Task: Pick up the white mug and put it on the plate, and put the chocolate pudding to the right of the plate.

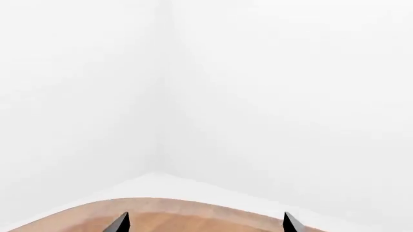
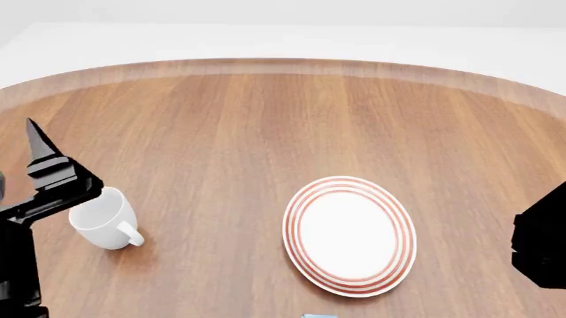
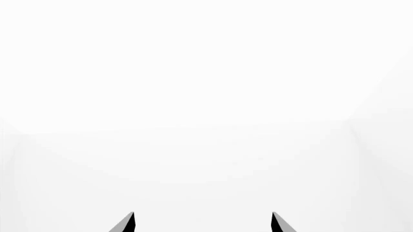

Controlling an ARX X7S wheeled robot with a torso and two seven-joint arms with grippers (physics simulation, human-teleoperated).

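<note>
The white mug (image 2: 102,218) stands upright on the round wooden table (image 2: 265,126) at the near left, its handle towards the plate. The plate (image 2: 349,235), white with red rings, lies flat and bare at the near middle-right. My left gripper (image 2: 37,146) is just left of the mug and above it, pointing away over the table. In the left wrist view it (image 1: 205,224) is open and holds nothing. My right gripper (image 3: 202,223) is open and holds nothing, facing white walls. A thin pale-blue sliver (image 2: 319,316) at the near edge may be the chocolate pudding; the rest is out of view.
My right arm (image 2: 541,245) shows as a black block at the right edge, beside the plate. The table's far curved rim (image 1: 161,203) meets white floor and white walls. No other objects show on the wood.
</note>
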